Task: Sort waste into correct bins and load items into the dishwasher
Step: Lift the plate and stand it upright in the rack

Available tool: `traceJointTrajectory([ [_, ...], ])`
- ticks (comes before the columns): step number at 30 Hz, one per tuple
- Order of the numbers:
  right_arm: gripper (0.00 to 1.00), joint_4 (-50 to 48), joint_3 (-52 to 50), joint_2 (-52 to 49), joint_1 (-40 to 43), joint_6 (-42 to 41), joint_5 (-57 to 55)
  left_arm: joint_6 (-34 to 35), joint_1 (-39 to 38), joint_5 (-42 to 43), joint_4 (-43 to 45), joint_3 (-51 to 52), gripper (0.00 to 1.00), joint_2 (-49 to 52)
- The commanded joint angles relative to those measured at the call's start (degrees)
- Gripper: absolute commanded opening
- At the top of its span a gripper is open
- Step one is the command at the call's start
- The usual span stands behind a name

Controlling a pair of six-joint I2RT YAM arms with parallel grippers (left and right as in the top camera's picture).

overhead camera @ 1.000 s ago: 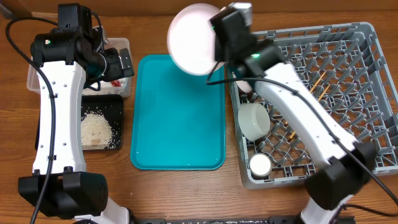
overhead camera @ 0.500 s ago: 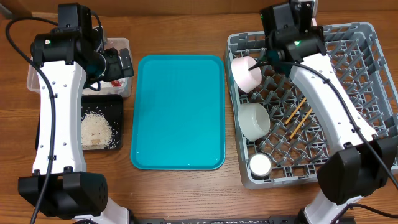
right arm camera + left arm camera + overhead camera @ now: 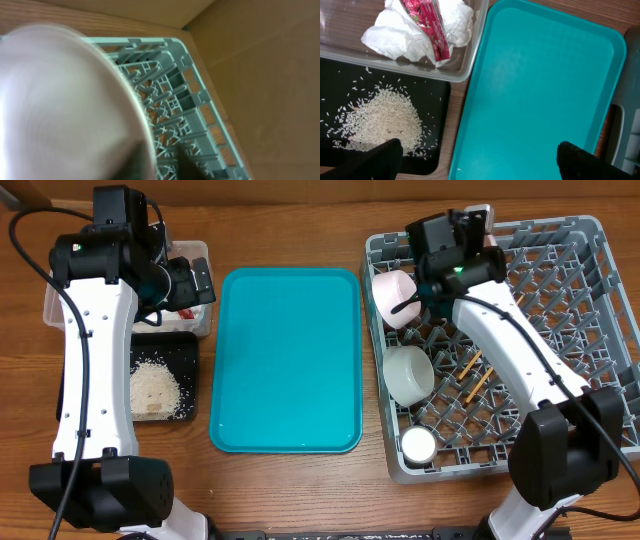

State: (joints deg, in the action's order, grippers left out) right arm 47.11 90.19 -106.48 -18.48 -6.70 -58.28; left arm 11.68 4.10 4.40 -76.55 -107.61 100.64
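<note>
Two dark fingertips (image 3: 375, 160) of the left claw (image 3: 480, 162) stand wide apart at the bottom of its wrist view, released, with nothing between them. Directly beneath the claw lies the bare teal tray (image 3: 540, 90). Beside the tray a black tray (image 3: 335, 80) holds a heap of rice (image 3: 382, 122). Farther off, a clear bin (image 3: 465, 62) carries crumpled white tissue (image 3: 405, 37) and a red wrapper (image 3: 432, 27), which the overhead view mostly hides behind the arm.

The right wrist view is filled by a blurred pink plate (image 3: 60, 110) close against the lens, with the grey rack (image 3: 175, 100) beyond it. No finger shows clearly there, so I cannot tell whether the right claw (image 3: 418, 280) grasps the plate. Only the overhead view places the plate at the rack's back, mostly hidden under the right claw. It also shows, past the claw, a white bowl (image 3: 408, 373), chopsticks (image 3: 478, 375) and a small white cup (image 3: 418, 444).

The tabletop (image 3: 290, 490) is brown wood, and brown cardboard (image 3: 260, 60) stands behind the rack.
</note>
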Motion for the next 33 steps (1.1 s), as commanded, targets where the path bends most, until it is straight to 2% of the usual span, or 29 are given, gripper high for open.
traceJointTrajectory([
  [1, 0.56, -0.76, -0.07, -0.02, -2.27, -1.75, -0.61, 0.13, -0.37, -0.37, 0.07, -0.87, 1.00, -0.13],
  [3, 0.64, -0.44, 0.44, 0.15, -2.47, -4.26, -0.22, 0.13, -0.37, -0.37, 0.07, -0.87, 1.00, -0.13],
  [10, 0.74, 1.29, 2.69, 6.32, -2.01, -5.35, 11.08, 0.13, -0.37, -0.37, 0.09, -0.87, 1.00, -0.13],
  [12, 0.84, 1.51, 2.69, 10.67, -2.03, -5.33, 17.33, 0.13, -0.37, -0.37, 0.09, -0.87, 1.00, -0.13],
  [14, 0.99, 1.44, 2.69, 14.67, -2.14, -5.33, 29.75, 0.13, -0.37, -0.37, 0.09, -0.87, 1.00, -0.13],
  [18, 1.00, 1.18, 2.69, 18.29, -2.12, -5.57, 45.66, 0.13, -0.37, -0.37, 0.09, -0.87, 1.00, -0.13],
  [24, 1.00, 3.61, 2.69, 20.76, -2.03, -9.49, 45.88, 0.13, -0.37, -0.37, 0.09, -0.87, 1.00, -0.13],
  [33, 1.00, 6.21, 2.69, 39.26, -2.03, -9.46, 43.15, 0.13, -0.37, -0.37, 0.09, -0.87, 1.00, -0.13],
])
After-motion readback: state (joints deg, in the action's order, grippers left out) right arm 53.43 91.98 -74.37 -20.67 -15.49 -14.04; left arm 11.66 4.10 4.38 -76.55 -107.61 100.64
